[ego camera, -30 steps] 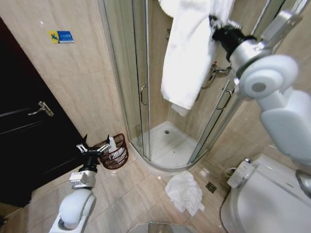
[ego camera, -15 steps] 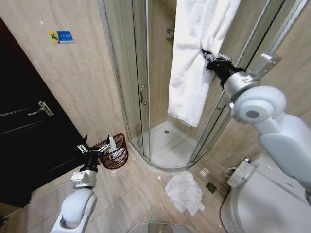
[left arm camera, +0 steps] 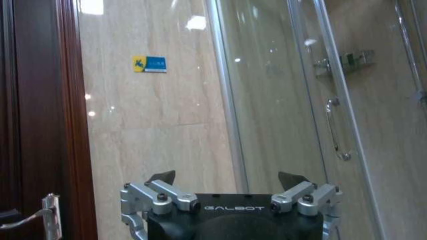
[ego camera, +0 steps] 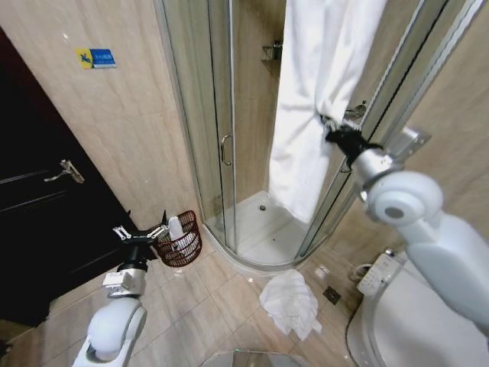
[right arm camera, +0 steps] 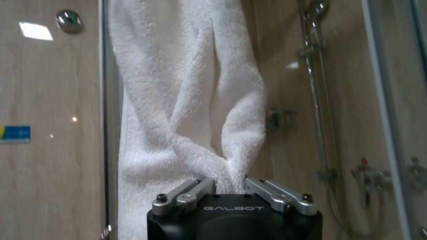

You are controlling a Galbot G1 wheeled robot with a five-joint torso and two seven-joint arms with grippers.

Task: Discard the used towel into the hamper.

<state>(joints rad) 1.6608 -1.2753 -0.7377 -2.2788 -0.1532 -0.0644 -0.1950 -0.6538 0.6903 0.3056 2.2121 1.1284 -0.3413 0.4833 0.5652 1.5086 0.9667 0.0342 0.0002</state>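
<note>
A long white towel [ego camera: 309,115] hangs down in front of the glass shower stall, and my right gripper [ego camera: 330,126] is shut on a pinched fold at its right edge. In the right wrist view the towel [right arm camera: 180,100] bunches into the closed fingers of the right gripper [right arm camera: 230,182]. The hamper [ego camera: 183,243], a small dark reddish-brown open-weave basket, stands on the floor by the stall's left corner. My left gripper [ego camera: 141,231] hovers just left of it, open and holding nothing. The left wrist view shows the left gripper [left arm camera: 227,177] with its fingers spread wide.
A second white towel [ego camera: 290,302] lies crumpled on the tiled floor in front of the shower tray. The toilet [ego camera: 405,321] fills the lower right. A dark door [ego camera: 46,206] stands at left, and the glass shower door [ego camera: 206,115] is behind the hamper.
My right gripper has come down and slightly left with the towel, drawing it lower. The left gripper has shifted a little to the left.
</note>
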